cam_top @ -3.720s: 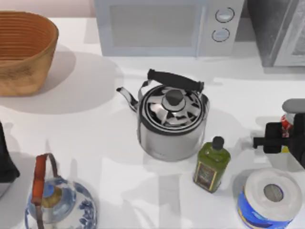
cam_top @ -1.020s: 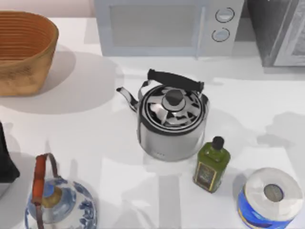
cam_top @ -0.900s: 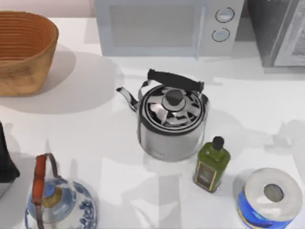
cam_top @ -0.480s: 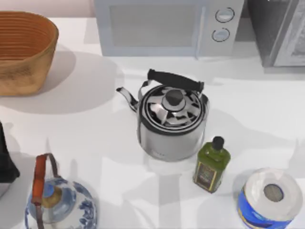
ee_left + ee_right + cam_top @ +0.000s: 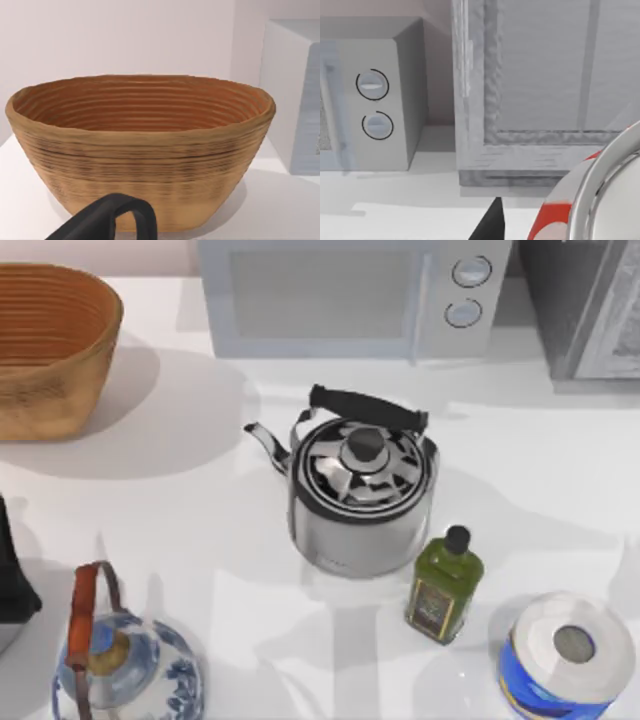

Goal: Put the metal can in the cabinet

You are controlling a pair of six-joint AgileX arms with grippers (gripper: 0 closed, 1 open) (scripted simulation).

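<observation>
The metal can (image 5: 600, 195), with a silver rim and a red and white side, sits very close to the right wrist camera. My right gripper (image 5: 540, 232) is shut on the can, and one black fingertip (image 5: 491, 223) shows beside it. Beyond the can stands the grey cabinet (image 5: 540, 75), next to the microwave. In the top view the cabinet (image 5: 590, 310) is at the back right corner. My left arm (image 5: 8, 585) is parked at the table's left edge, and a black part of its gripper (image 5: 107, 220) shows in front of the basket.
A steel kettle (image 5: 362, 495) stands mid-table with a dark green oil bottle (image 5: 443, 587) and a blue-wrapped paper roll (image 5: 565, 655) to its right. The microwave (image 5: 350, 295) is at the back, a wicker basket (image 5: 50, 345) at the back left, and a porcelain teapot (image 5: 120, 665) at the front left.
The right gripper and the can, at the table's right edge 3.7 s ago, have left the top view. Their shadow has slid off to the right. The other objects have not moved.
</observation>
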